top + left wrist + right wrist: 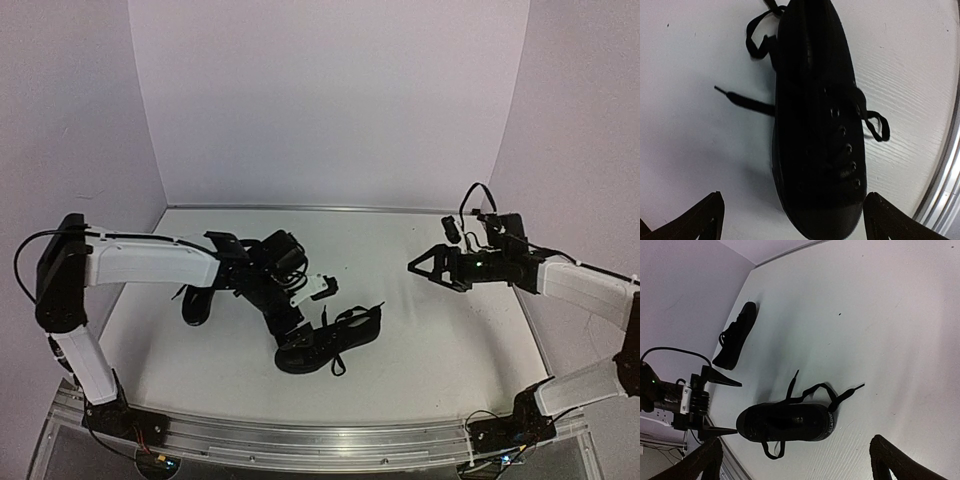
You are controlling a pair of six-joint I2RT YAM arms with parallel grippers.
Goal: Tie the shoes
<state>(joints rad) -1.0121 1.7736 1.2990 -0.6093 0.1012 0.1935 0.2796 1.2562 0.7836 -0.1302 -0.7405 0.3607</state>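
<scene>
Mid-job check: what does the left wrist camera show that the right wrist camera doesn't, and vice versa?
Only the left wrist: a close look down on the near shoe and its eyelets. Only the right wrist: the second shoe lying farther off, and the left gripper, open at the near shoe's toe. Both: that near shoe with its laces loose and untied on the white table.

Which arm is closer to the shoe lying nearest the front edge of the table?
Left. The left end effector hovers open right at the toe of the front shoe; the right end effector hangs open well away, toward the right side of the table.
</scene>
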